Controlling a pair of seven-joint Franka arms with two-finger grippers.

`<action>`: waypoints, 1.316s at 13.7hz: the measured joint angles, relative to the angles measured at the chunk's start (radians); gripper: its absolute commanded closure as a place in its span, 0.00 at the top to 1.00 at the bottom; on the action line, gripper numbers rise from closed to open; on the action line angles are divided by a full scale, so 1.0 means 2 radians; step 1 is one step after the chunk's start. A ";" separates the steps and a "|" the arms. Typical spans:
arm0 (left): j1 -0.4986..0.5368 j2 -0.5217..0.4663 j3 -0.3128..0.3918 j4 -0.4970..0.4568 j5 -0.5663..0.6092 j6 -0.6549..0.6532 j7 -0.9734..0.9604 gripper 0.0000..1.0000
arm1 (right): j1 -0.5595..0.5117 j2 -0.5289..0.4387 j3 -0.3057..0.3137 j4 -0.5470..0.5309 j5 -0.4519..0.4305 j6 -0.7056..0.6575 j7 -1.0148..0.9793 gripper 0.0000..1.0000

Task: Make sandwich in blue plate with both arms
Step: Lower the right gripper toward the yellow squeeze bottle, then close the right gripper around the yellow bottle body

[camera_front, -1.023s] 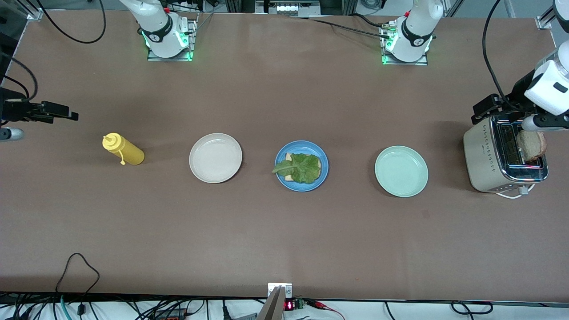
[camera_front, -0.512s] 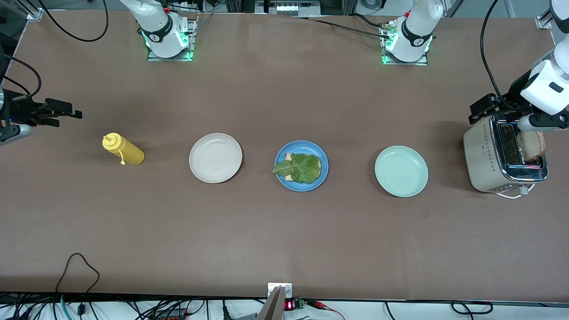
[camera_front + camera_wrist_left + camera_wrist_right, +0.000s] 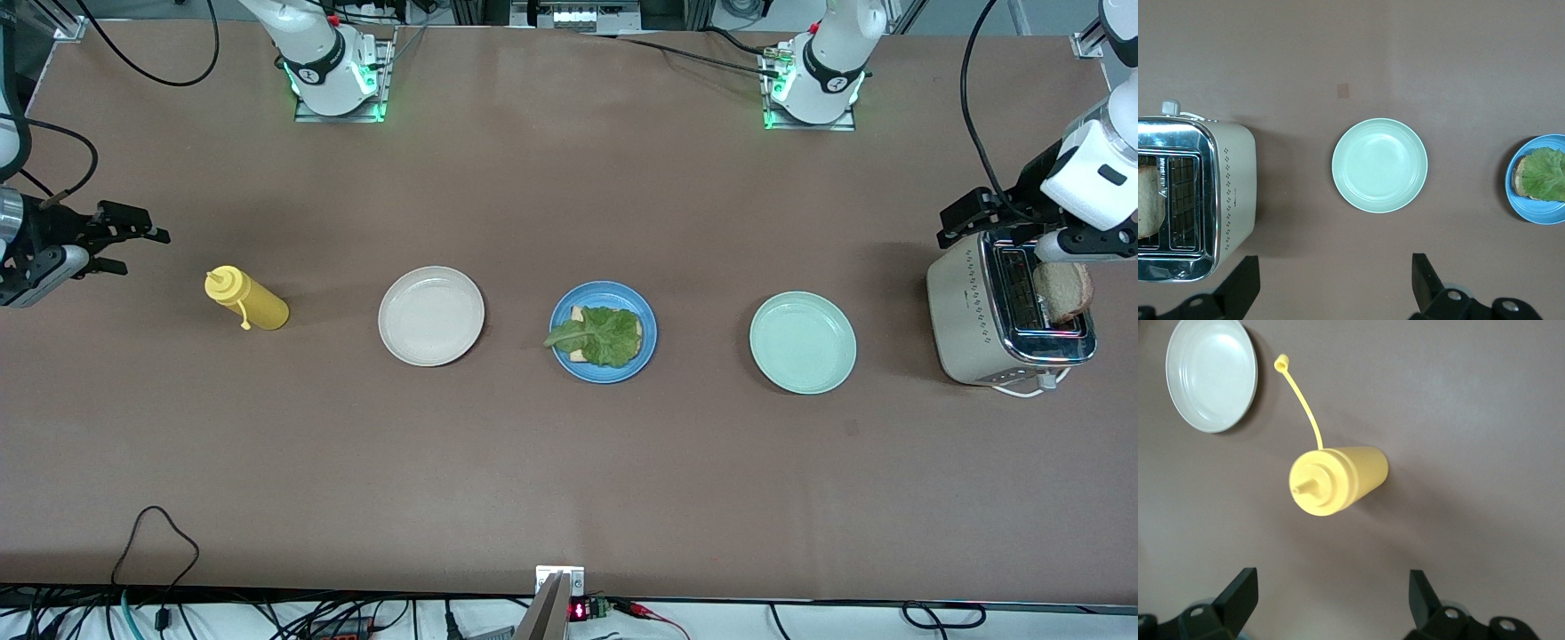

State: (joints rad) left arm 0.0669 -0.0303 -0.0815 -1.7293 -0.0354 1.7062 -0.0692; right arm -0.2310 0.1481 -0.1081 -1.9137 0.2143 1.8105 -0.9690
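Found the toaster point(image 3: 978, 320) at the left arm's end of the table, the blue plate point(image 3: 557, 331) mid-table holding a lower slice point(image 3: 579, 314) under lettuce point(image 3: 609, 338). Noted the top slice point(image 3: 1062, 292) upright in the slot. Saw the left gripper point(image 3: 969, 218) spread, empty, over the toaster's edge; the right gripper point(image 3: 133, 238) likewise, near the yellow bottle point(image 3: 253, 302). Judged best: centre over the slice, straddle its flat faces, pinch softly, lift straight.
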 measured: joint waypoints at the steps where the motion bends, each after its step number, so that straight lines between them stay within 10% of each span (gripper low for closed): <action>1: 0.000 0.000 0.000 0.000 0.000 0.000 0.000 1.00 | -0.009 0.000 0.000 -0.010 0.001 0.012 -0.034 1.00; 18: 0.004 0.000 -0.008 0.000 0.000 0.000 0.000 1.00 | -0.169 0.110 0.047 -0.109 0.255 0.102 -0.624 1.00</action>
State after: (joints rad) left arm 0.0741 -0.0303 -0.0978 -1.7293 -0.0354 1.7062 -0.0696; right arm -0.5685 0.3684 -0.0143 -2.1307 0.7242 2.0142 -2.2169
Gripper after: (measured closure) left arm 0.000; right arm 0.000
